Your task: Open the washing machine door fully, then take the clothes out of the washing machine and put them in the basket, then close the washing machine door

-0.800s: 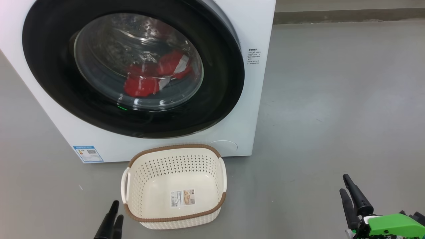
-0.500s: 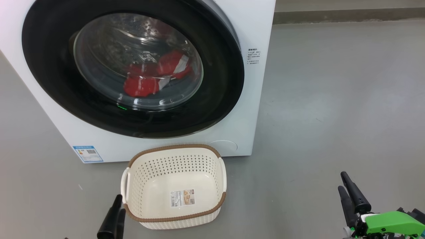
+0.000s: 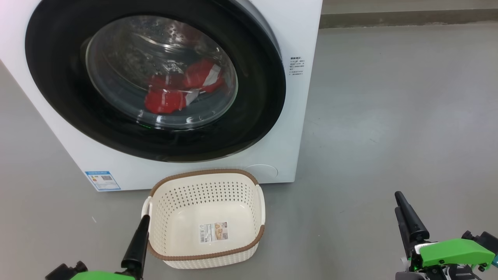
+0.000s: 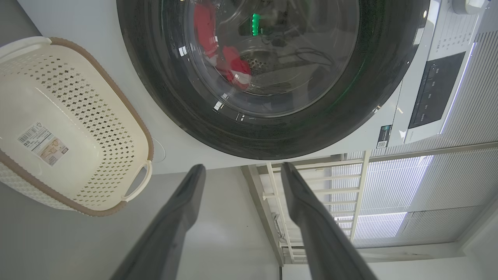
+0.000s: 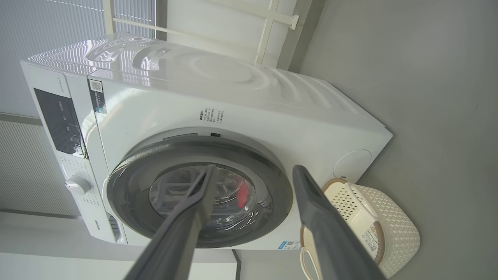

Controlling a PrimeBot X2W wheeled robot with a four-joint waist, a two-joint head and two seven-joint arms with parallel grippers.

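Black fingers on a green body at the near left: that's our left gripper, poking up with its tips just beside the left handle of the small cream-white perforated plastic basket with the brown woven-look rim. In the left wrist view the two fingers stand spread wide with nothing between them. There's also a strip of floor between them and the basket, so no contact.

The basket sits upright on the smooth grey floor, just in front of the machine, with a label sticker on its bottom.

A bit farther back and left there's a small blue label sticker on the low corner of the white boxy front-loading washing machine. Its large round glossy black door with the bulging clear glass window is slightly ajar, its free edge standing off the front. Through the glass we can see the bright red clothes with white trim, lying low in the perforated steel drum.

Over at the near right, our right gripper points away from us, well apart from the basket and the machine. In its wrist view the fingers are parted and holding nothing.
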